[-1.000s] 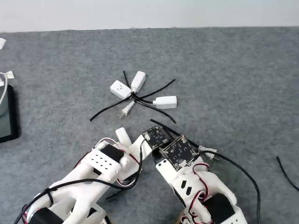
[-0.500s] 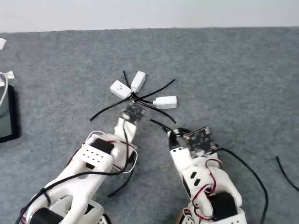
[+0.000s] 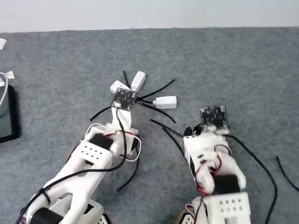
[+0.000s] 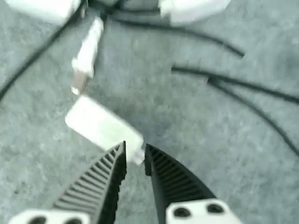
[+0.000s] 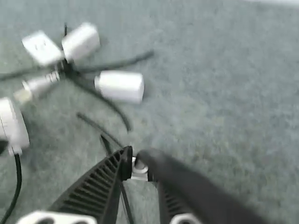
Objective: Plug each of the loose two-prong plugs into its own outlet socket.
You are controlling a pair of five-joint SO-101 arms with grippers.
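Note:
In the left wrist view my left gripper is shut on the end of a white outlet socket, held low over the grey carpet. Just beyond it lies a loose two-prong plug on a black cable. My right gripper is shut on a small white two-prong plug with a black cable trailing from it. Ahead of it lie three white sockets and the loose plug. From above, the left arm ends at the socket cluster and the right arm stands apart to the right.
Black cables fan out from the cluster over the carpet, and one loops past the right arm. A dark tray sits at the left edge. Bare carpet stretches behind and to the right.
The two grippers were close together near the front. The left arm has carried its socket up to the cluster, and the right arm has swung right with its plug.

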